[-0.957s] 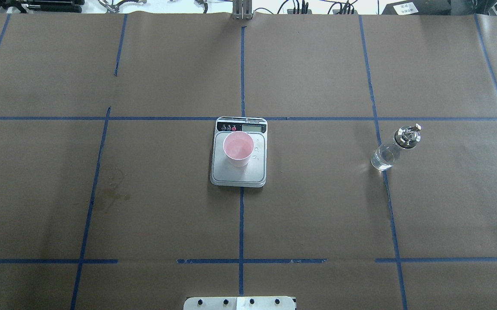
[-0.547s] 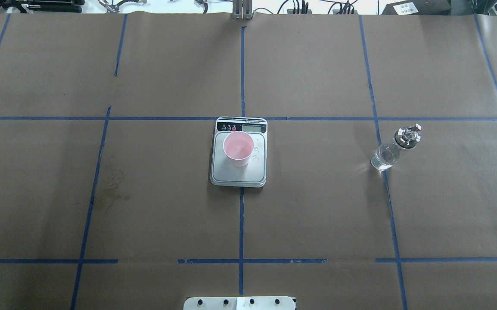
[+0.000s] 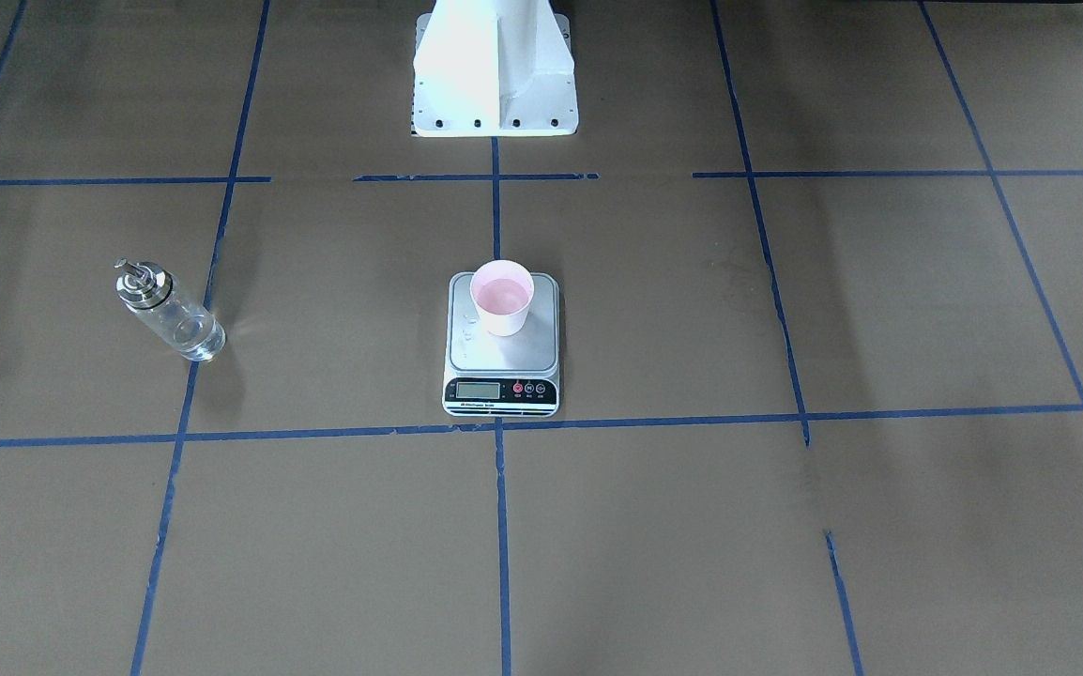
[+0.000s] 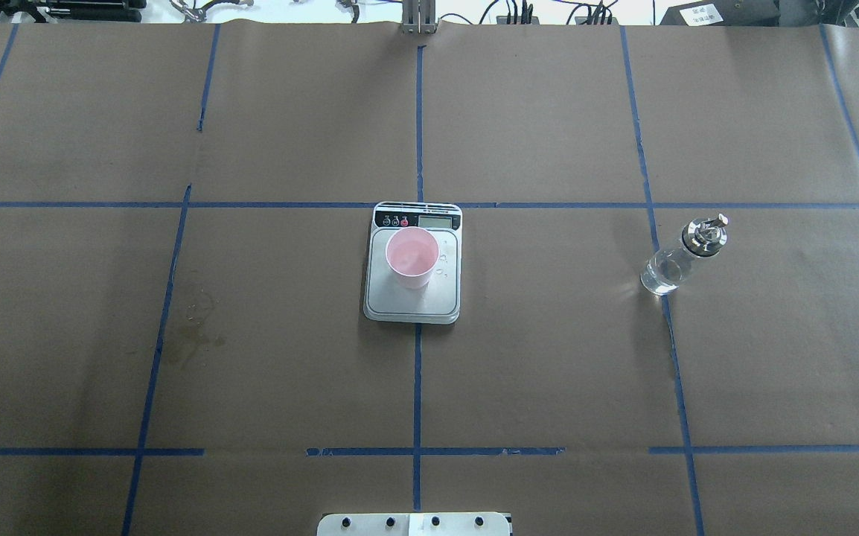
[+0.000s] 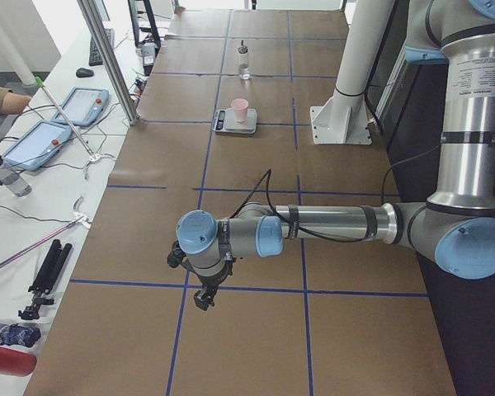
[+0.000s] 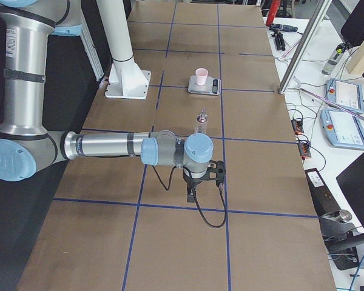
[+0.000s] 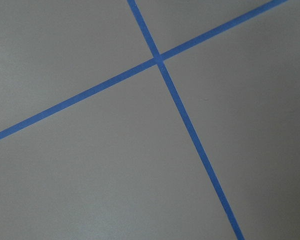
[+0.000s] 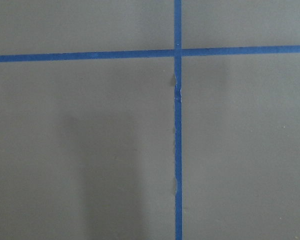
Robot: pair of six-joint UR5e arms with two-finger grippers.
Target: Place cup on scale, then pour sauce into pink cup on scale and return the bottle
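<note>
at the middle of the brown paper-covered table (image 4: pixel 548 372), where two strips of blue tape (image 4: pixel 417 387) met, lay the flat rectangular kitchen scale (image 4: pixel 412 299) with a silver-grey metal platform and a black front strip. the strip faced away from the robot. the small pale pink tapered cup (image 4: pixel 412 257) stood upright on the platform, centred from side to side and nearer the strip end, its whole base on the metal. a few small clear drops (image 4: pixel 441 271) lay on the platform just beside the cup, on the robot's right. whether the cup held liquid could not be told.

well apart from the scale, on the robot's right, the clear glass cylindrical bottle (image 4: pixel 677 259) with a shiny metal collar and small metal pour spout stood upright on the paper, its base touching a blue tape line. the clear, water-like sauce (image 4: pixel 659 277) showed in its lower part. the bottle stood free of both arms.

each arm reached out low over its own end of the table, far from the scale. the left gripper (image 5: pixel 205 295) hung just above the paper near a tape crossing. the right gripper (image 6: pixel 193 194) hung above the paper, nearer the table's end than the bottle. both showed only in the side views, so i could not tell whether their jaws were apart or together. a faint dark stain (image 4: pixel 195 331) marked the paper on the robot's left of the scale.
</note>
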